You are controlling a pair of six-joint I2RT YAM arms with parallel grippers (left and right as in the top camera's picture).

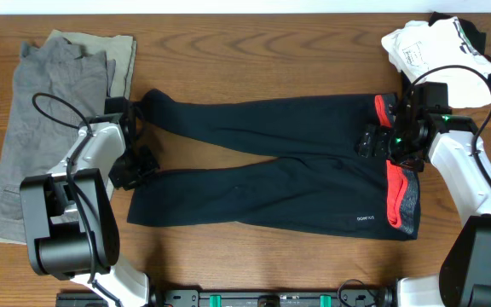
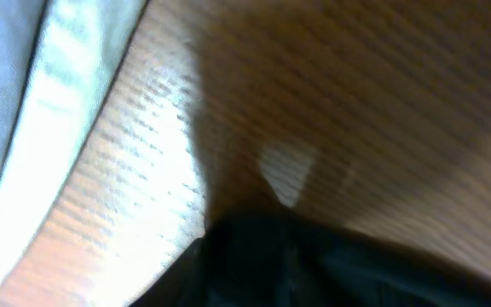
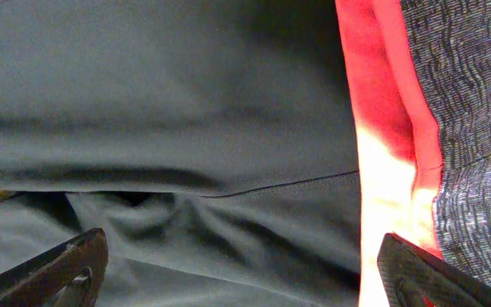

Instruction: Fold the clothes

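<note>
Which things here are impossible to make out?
- Left gripper: overhead, its grip is hidden under its own wrist; the left wrist view is blurred.
- Leggings logo: overhead, too small to read.
- White garment: overhead, bunched, lower edge under the right arm.

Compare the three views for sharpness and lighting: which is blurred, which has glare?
Overhead: evenly lit and sharp across the leggings. Left wrist: blurred throughout, with a bright glare patch on the table. Right wrist: mostly sharp, but the red waistband is washed out by glare.
</note>
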